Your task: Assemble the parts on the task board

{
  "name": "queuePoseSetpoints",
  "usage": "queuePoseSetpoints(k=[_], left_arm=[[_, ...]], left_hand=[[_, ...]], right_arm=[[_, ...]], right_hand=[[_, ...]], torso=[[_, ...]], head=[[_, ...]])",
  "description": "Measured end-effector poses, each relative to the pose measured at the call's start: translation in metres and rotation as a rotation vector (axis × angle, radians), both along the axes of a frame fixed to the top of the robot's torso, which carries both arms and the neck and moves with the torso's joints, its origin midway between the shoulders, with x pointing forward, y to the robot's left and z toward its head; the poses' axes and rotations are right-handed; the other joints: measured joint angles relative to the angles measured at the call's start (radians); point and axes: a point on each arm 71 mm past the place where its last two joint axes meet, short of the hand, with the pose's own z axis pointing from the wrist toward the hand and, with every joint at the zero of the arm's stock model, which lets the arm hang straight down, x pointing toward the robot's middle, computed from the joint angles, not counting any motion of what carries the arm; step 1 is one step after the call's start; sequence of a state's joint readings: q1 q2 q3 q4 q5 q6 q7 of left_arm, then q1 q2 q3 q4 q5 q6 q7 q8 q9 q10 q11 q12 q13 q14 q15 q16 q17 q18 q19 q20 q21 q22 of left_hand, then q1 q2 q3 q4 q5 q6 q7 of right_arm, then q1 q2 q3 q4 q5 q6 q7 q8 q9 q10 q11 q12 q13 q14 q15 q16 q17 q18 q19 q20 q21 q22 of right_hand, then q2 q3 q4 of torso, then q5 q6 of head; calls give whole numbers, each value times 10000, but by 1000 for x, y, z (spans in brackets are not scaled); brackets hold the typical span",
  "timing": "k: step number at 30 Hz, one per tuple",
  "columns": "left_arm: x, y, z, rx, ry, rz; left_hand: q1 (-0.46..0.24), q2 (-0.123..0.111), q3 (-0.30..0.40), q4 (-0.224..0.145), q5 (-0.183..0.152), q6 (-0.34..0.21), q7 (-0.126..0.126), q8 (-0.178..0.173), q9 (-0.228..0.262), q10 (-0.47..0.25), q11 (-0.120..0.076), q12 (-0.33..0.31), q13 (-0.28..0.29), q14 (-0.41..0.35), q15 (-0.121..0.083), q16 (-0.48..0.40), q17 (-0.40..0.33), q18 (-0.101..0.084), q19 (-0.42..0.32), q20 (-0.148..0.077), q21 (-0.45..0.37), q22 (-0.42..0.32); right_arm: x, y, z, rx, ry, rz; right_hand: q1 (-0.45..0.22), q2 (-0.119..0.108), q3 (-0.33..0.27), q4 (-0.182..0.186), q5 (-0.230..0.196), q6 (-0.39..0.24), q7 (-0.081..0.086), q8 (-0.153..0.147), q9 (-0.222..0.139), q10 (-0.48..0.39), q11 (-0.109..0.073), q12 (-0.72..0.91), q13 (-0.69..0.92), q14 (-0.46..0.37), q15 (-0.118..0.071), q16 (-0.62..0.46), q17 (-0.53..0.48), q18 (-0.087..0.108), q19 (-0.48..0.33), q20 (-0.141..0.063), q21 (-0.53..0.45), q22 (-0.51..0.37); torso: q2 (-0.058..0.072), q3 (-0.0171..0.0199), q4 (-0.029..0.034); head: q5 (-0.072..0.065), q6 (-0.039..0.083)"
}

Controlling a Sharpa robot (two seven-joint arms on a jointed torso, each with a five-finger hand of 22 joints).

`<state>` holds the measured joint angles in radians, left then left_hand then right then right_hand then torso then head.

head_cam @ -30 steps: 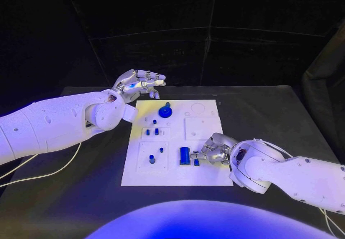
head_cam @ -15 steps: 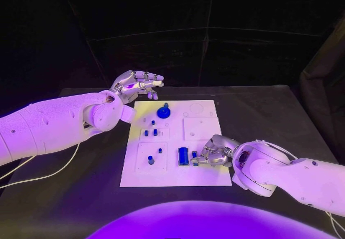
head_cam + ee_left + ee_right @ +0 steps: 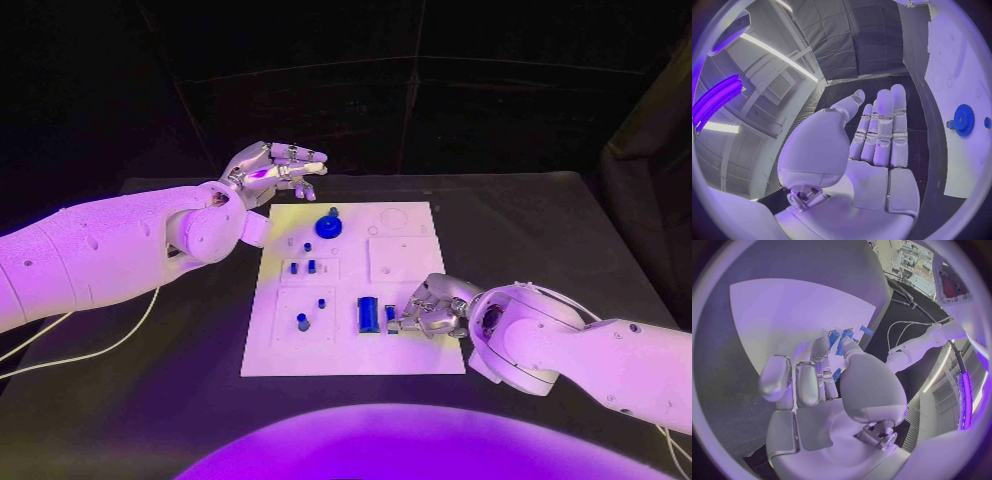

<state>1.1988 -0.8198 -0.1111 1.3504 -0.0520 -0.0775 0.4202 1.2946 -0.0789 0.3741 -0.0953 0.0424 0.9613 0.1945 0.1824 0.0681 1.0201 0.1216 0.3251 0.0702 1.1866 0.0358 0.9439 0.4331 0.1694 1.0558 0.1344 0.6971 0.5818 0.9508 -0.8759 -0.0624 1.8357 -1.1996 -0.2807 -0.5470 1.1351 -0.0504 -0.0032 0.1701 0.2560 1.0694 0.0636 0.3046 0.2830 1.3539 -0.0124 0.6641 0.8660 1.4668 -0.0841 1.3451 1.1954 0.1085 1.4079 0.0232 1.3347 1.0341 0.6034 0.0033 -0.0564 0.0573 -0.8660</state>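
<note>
Right silver hand [image 3: 430,308] hovers over a small blue part [image 3: 391,319] at the white task board's [image 3: 418,350] near right, beside the long blue block [image 3: 369,313]. Misaligned, it could jam or slip. Left hand [image 3: 277,168] hovers empty, fingers loosely apart, beyond the board.

The black table [image 3: 548,225] carries the white task board [image 3: 411,225]. The board lies flat at the table's centre.
</note>
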Motion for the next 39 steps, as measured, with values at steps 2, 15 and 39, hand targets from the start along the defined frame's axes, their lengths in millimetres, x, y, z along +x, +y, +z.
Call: queuePoseSetpoints(k=[2,15,39], left_arm=[[0,-1,0,-3,3,-11],[1,-2,-1,5,17,-25],[2,-2,-1,13,29,-26]], left_hand=[[0,0,0,0,0,0,0,0,0,0,0,0,0,0,0,0,0,1,0,0,0,0],[0,0,0,0,0,0,0,0,0,0,0,0,0,0,0,0,-9,1,-1,-1,0,1],[0,-1,0,0,0,0,0,0,0,0,0,0,0,0,0,0,-7,1,-1,-2,0,-5]], right_arm=[[1,0,-1,-49,34,18],[2,-1,-3,-127,117,9],[14,0,-9,-241,5,-49]], right_hand=[[61,-5,-16,-36,72,0,0,0,9,0,0,0,3,0,0,0,0,-1,0,0,0,0],[151,85,-57,-77,199,0,0,0,18,0,0,0,39,0,0,0,29,0,0,0,0,45],[877,390,-242,-640,-963,110,-77,-7,100,39,-38,57,137,0,0,43,207,1,0,0,0,196]], torso=[[1,0,1],[25,7,6],[14,-6,18]], head=[[1,-2],[-5,0],[34,-68]])
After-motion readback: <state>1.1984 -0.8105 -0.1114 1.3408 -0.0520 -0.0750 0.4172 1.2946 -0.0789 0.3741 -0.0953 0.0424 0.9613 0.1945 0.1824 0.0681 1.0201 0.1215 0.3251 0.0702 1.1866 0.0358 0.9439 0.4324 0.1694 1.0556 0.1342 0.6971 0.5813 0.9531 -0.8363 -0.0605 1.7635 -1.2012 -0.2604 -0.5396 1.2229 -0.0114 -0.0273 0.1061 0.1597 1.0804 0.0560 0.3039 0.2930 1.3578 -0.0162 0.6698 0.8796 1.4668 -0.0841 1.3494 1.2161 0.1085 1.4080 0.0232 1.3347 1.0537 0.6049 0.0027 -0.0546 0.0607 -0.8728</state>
